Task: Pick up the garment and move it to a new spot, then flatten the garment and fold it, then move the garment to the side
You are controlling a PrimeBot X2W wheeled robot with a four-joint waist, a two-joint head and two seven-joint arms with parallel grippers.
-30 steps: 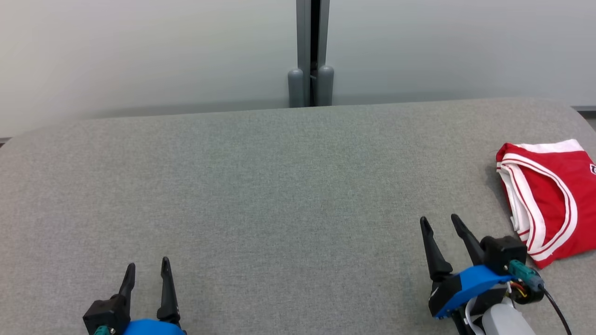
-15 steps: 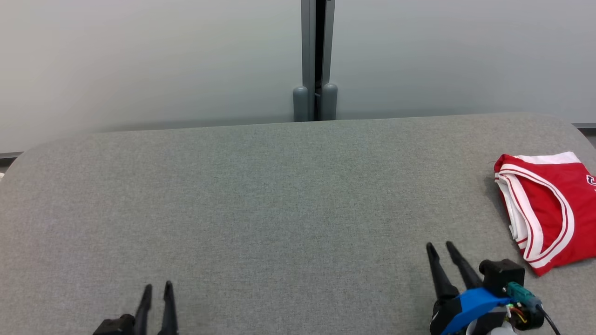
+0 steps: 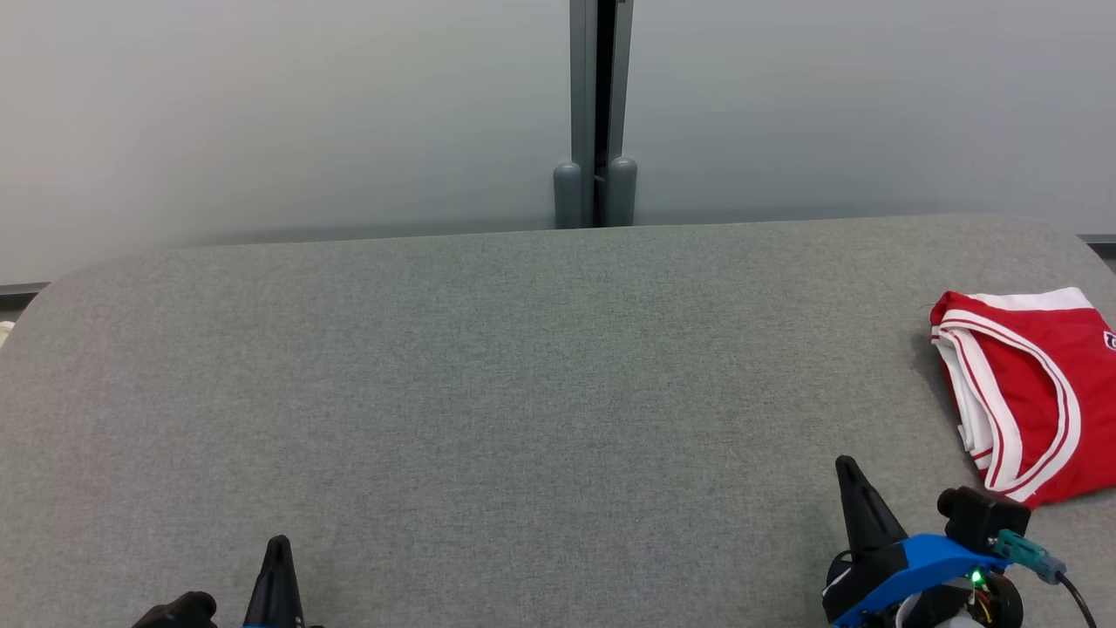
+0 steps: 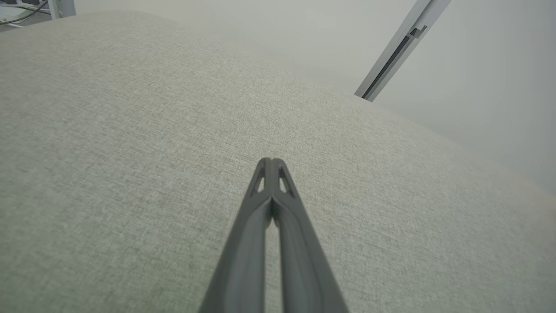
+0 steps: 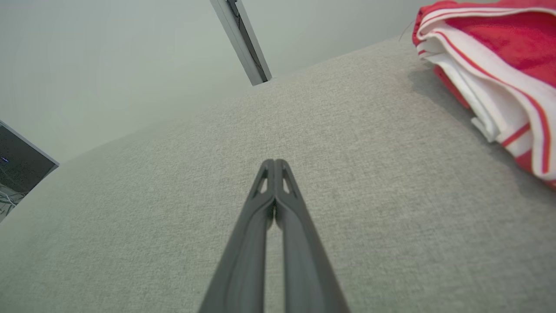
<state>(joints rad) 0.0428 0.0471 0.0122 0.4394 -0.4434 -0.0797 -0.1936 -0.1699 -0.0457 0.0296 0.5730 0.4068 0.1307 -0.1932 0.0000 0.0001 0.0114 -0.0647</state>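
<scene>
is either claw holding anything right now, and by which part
Nothing is held. The left claw and the right claw are each shut on nothing; the folded red garment lies on the grey surface, apart from the right claw.

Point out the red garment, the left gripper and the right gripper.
red garment (image 3: 1033,410): head view, red panel between white trims.
left gripper (image 4: 270,161): left wrist view, tips of shut jaws.
right gripper (image 5: 274,161): right wrist view, tips of shut jaws.

The garment (image 3: 1037,384), at the worktop's (image 3: 523,392) right edge, runs past the head view's right side; its emblem (image 3: 1111,316) is unreadable.
</scene>
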